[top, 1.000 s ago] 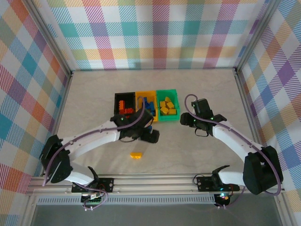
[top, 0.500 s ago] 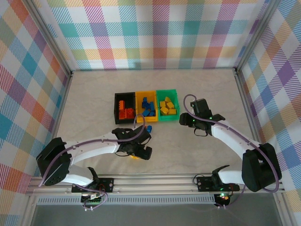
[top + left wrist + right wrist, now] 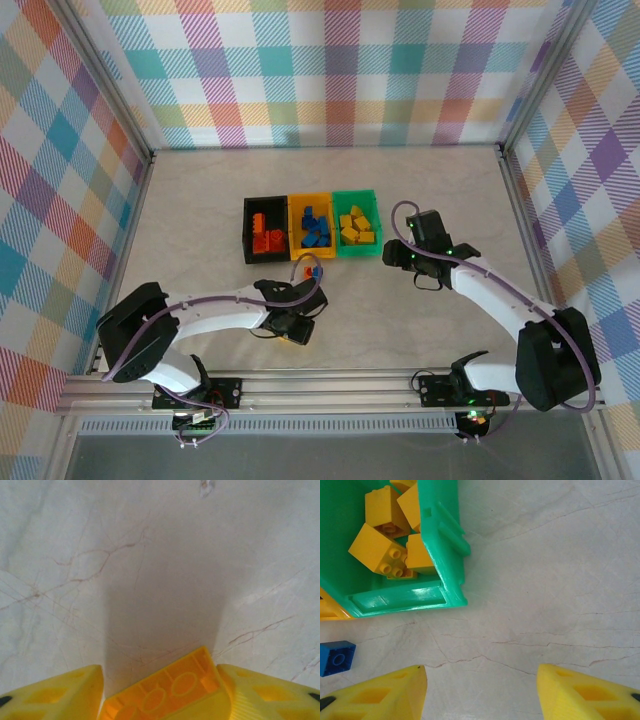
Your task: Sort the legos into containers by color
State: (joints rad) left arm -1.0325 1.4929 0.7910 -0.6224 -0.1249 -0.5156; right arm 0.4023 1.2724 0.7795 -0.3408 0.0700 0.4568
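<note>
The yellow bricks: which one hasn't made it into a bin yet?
The yellow brick lying on the table between the fingers of the left gripper, near the front edge. The other yellow bricks sit in the green bin.

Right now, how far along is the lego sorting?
Mostly done: red bricks in the black bin, blue bricks in the yellow bin, yellow bricks in the green bin. In hand: one yellow brick on the table between the left gripper's fingers. Left: binning it, plus a loose blue brick and a loose red one.
</note>
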